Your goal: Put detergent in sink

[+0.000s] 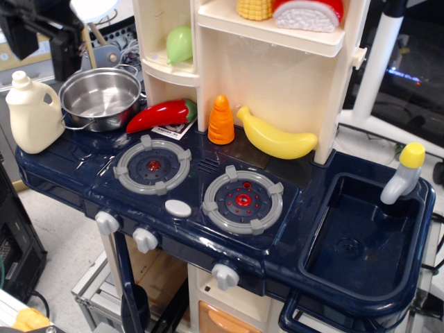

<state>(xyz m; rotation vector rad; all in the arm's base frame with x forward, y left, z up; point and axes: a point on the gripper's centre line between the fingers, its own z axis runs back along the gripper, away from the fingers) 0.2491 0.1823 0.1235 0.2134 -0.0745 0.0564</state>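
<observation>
The detergent (31, 114), a cream-white jug with a round cap and side handle, stands upright at the far left end of the navy counter, next to the steel pot (100, 97). The sink (361, 232), a deep navy basin with a grey, yellow-topped faucet (404, 173), is at the far right and holds nothing. My black gripper (41, 50) is at the top left corner, above and behind the jug, partly cut off by the frame edge. Its fingers stand apart and hold nothing.
Between jug and sink lie two grey burners (152, 166) (243, 201), a red pepper (159, 114), an orange carrot (222, 121) and a yellow banana (277, 139). A cream shelf unit (277, 69) rises behind them.
</observation>
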